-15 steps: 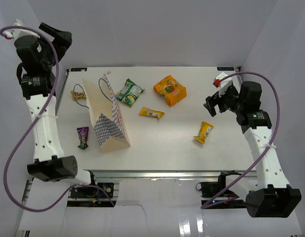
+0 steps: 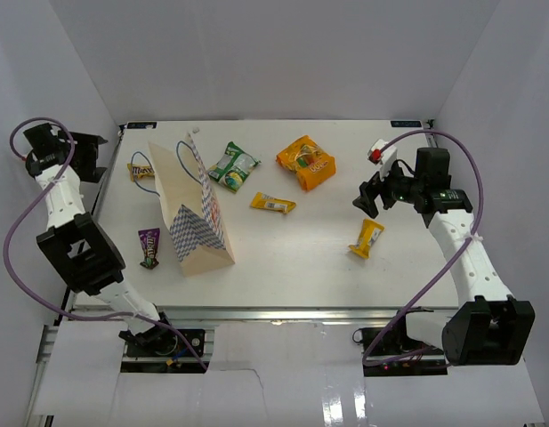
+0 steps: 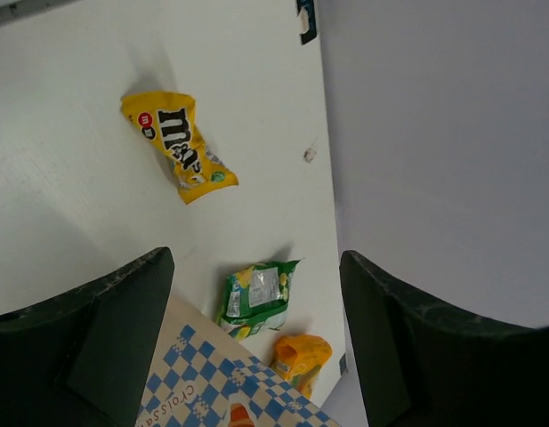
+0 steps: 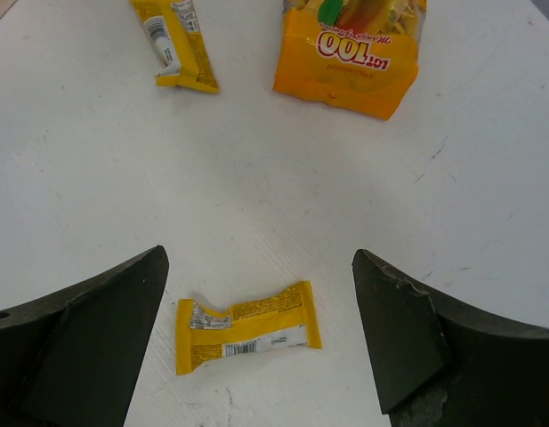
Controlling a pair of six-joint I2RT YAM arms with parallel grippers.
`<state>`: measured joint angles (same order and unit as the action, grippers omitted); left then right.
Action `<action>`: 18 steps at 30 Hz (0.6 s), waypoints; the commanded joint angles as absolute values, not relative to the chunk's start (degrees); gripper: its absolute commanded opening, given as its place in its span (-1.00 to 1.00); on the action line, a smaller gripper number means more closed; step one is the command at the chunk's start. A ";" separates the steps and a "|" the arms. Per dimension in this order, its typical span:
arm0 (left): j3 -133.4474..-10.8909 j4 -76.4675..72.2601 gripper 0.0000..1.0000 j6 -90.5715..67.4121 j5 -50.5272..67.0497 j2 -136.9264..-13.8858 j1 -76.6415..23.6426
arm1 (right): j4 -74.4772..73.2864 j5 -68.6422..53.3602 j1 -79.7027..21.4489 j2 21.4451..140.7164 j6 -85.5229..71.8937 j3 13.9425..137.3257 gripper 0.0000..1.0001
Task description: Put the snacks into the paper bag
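Note:
The paper bag (image 2: pixel 196 213) stands upright at the table's left, its opening up; its corner shows in the left wrist view (image 3: pixel 221 396). Around it lie the yellow-brown candy bar (image 2: pixel 141 171) (image 3: pixel 178 147), the dark purple candy bar (image 2: pixel 149 246), the green-white packet (image 2: pixel 232 166) (image 3: pixel 256 298), the puffy orange bag (image 2: pixel 306 162) (image 4: pixel 354 44) and a yellow wrapper (image 2: pixel 272 204) (image 4: pixel 176 40). The second yellow wrapper (image 2: pixel 367 237) (image 4: pixel 247 336) lies flat below my right gripper (image 2: pixel 370 197) (image 4: pixel 261 347), which is open and empty. My left gripper (image 2: pixel 94 158) (image 3: pixel 256 347) is open and empty at the table's far left edge.
White walls close in the table (image 2: pixel 301 258) on the left, back and right. The left arm's cable (image 2: pixel 20 267) loops beside the left wall. The orange bag also shows small in the left wrist view (image 3: pixel 301 360).
My left arm has swung down and folded, bringing its gripper low by the table's left edge. My right gripper has moved a little left, toward the yellow wrapper.

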<state>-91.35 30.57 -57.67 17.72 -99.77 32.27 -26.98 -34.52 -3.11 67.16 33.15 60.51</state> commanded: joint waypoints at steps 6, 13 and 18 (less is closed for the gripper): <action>-95.36 36.65 0.74 -55.89 10.12 -107.83 25.77 | -23.47 -37.00 -2.99 71.28 29.53 61.52 0.80; -95.89 36.65 0.75 -64.66 4.15 -113.99 20.05 | -22.68 -35.60 -2.99 72.16 29.27 60.91 0.80; -96.59 36.65 0.75 -73.46 -4.38 -115.66 15.57 | -22.68 -34.72 -2.99 72.60 29.36 60.47 0.80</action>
